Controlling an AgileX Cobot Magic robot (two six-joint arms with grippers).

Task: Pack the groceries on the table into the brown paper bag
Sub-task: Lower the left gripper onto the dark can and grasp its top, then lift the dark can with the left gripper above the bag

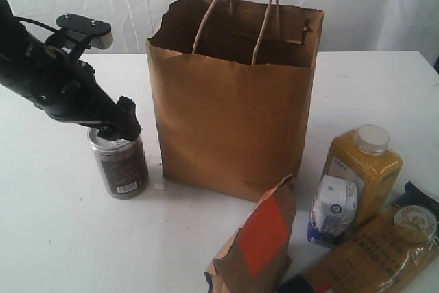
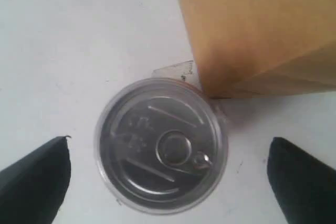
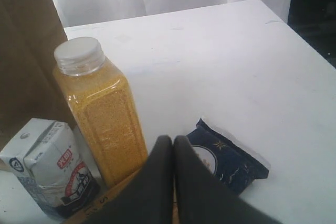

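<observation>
One can (image 2: 161,145), lid sealed, stands just beside the open-topped bag (image 1: 233,114). The left gripper (image 2: 169,141) hangs spread wide above the can, gripping nothing. The right gripper (image 3: 173,143) is pressed closed, empty.

A white curtain (image 1: 384,5) hangs in soft folds right across the back of the scene. A small pale scrap (image 2: 176,70) lies flat at the lower corner of the paper bag (image 1: 233,114). Beyond the far edge of the table (image 1: 55,238) is a dark patch (image 3: 315,14), too dim to make out.
</observation>
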